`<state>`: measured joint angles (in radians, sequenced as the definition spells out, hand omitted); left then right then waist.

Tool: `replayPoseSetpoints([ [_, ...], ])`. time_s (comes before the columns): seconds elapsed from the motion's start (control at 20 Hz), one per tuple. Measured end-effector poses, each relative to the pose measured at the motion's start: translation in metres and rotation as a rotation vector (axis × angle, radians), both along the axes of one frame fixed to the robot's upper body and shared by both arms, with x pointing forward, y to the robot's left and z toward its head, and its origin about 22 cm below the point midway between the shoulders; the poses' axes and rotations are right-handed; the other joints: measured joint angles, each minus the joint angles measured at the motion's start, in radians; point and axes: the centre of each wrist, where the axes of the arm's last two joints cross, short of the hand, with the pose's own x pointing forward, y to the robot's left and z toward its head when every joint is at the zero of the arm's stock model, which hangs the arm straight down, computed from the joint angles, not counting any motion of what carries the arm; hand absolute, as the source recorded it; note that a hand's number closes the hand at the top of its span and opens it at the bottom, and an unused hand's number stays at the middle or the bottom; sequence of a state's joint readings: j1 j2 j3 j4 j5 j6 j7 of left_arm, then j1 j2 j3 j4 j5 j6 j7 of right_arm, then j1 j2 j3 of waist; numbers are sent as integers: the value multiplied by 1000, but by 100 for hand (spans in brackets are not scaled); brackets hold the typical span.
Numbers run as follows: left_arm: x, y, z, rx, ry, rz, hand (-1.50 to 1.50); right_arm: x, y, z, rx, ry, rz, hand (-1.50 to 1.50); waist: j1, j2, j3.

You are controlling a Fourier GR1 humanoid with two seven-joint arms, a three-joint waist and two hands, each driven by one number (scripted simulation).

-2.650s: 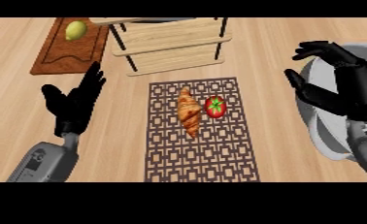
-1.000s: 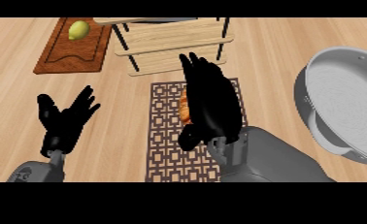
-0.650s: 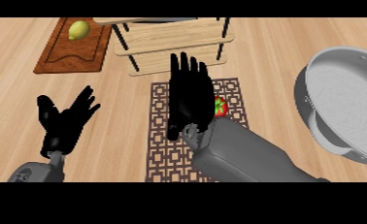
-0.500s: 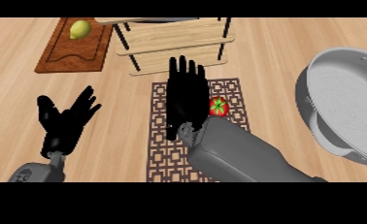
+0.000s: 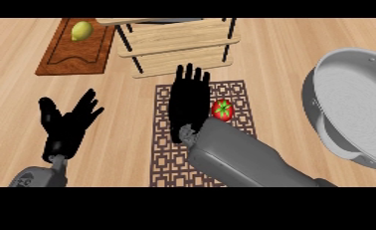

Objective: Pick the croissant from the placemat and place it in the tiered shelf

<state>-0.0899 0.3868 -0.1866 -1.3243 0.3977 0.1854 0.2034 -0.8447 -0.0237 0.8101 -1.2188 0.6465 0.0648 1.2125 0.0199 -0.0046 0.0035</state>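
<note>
The right hand [image 5: 189,100] lies flat over the middle of the placemat [image 5: 236,87] at frame centre, fingers straight and close together, pointing toward the tiered shelf [image 5: 180,42] at the top. It has barely shifted from half a second ago. Earlier, the hand was at the right edge and the croissant lay in plain sight beside the tomato [image 5: 223,110]. Now the hand covers that spot and hides the croissant, and whether the hand touches it cannot be told. The tomato sits just right of the hand. The left hand [image 5: 70,123] rests at the lower left as before, fingers wide. A grey pan [image 5: 345,99] now fills the right edge of the table [image 5: 286,45].
</note>
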Motion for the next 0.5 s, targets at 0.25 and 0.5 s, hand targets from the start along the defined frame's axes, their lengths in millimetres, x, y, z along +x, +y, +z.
replayPoseSetpoints([
  [0.25,-1,4,-1,1,-9,0,0,1,0,-14,-49,-7,-17,-150,-1,0,0],
  [0.5,4,1,3,0,1,1,0,-2,1,-24,-69,-6,-23,-150,2,1,0],
])
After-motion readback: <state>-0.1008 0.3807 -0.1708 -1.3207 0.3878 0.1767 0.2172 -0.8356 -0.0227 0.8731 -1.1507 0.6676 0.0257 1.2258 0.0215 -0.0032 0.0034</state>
